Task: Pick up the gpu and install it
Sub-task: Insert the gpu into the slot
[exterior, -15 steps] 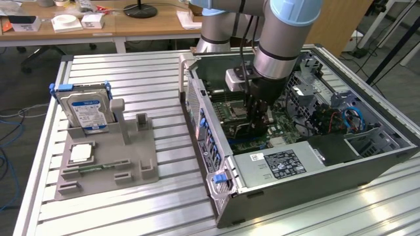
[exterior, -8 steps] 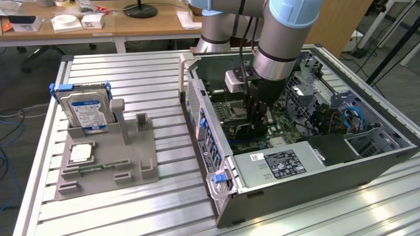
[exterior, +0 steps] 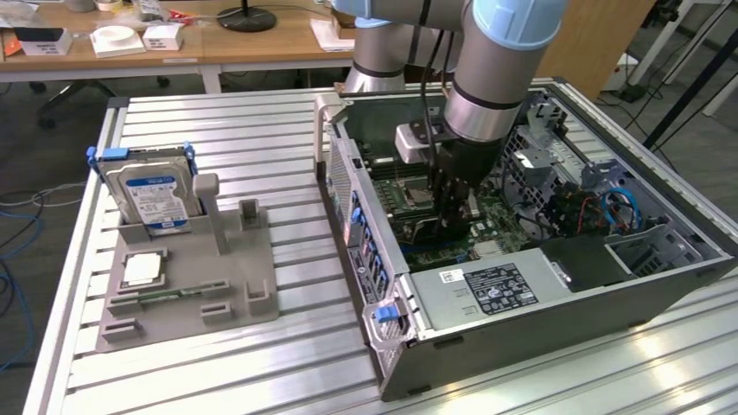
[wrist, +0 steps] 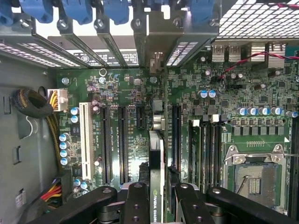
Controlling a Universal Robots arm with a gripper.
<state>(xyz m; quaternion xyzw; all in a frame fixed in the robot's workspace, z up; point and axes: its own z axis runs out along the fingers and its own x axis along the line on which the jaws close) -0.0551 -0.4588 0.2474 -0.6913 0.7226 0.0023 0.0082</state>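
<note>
Claw (wrist: 158,196): black metal fingers (wrist: 136,205), partly closed, clamped on the gpu (wrist: 157,154), one finger on each face. Gpu: thin flat card held edge-on, green board with a dark block on one side and a printed strip along its top edge; it hangs inside the open case (exterior: 645,298), just above the motherboard (wrist: 126,93) and roughly in line with a long black slot (wrist: 176,130). Whether its lower edge has met the slot cannot be told. Motherboard: green, matt, dense with small silver capacitors, several parallel black slots, one white slot (wrist: 85,135) and a square metal CPU socket (wrist: 254,177). Case: grey sheet metal, perforated panels, blue plastic clips (wrist: 77,9) along the rear openings. Surface (exterior: 231,112): ribbed aluminium slats carrying a grey moulded tray (exterior: 190,294) with a hard drive (exterior: 155,194) standing upright in it. Risks, as judged: a slight sideways offset or tilt could set the card edge on the slot wall and bend or jam it; the end bracket could catch on the rear frame; a smooth, thin card may slip between the fingers under pressure.
</note>
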